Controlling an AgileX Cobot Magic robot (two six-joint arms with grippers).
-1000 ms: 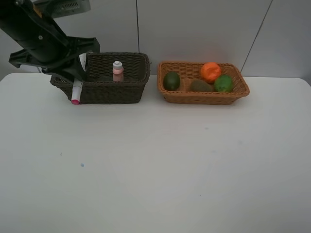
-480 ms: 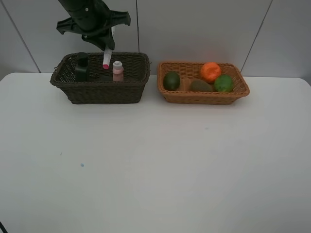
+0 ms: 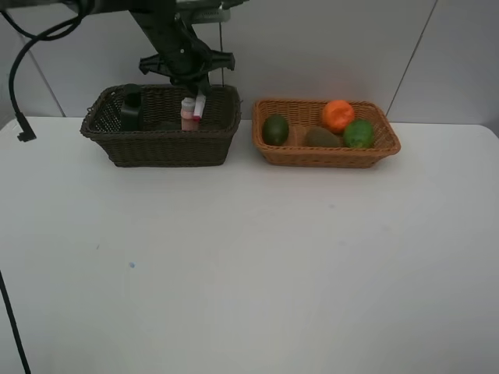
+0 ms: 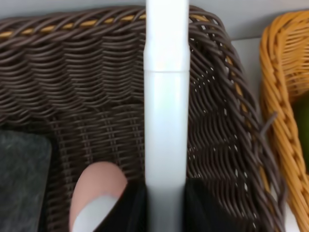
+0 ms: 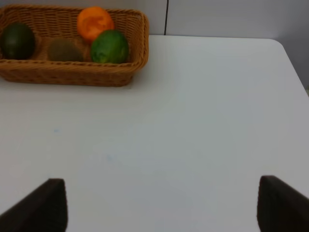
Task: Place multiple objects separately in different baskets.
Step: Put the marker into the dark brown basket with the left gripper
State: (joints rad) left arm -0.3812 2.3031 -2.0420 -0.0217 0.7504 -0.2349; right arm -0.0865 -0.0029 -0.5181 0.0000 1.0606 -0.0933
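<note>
Dark basket: pump bottle at its left end, pink bottle standing inside. Left gripper above it, jaws clamped on the marker, which hangs just beside the pink bottle. Tan basket: dark green fruit, kiwi, orange, bright green fruit. Right gripper: jaws wide apart over the table.

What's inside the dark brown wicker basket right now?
In the dark brown wicker basket stand a pink bottle with white cap and a black pump bottle. The left gripper holds a white marker above it. The basket wall hides its floor.
</note>
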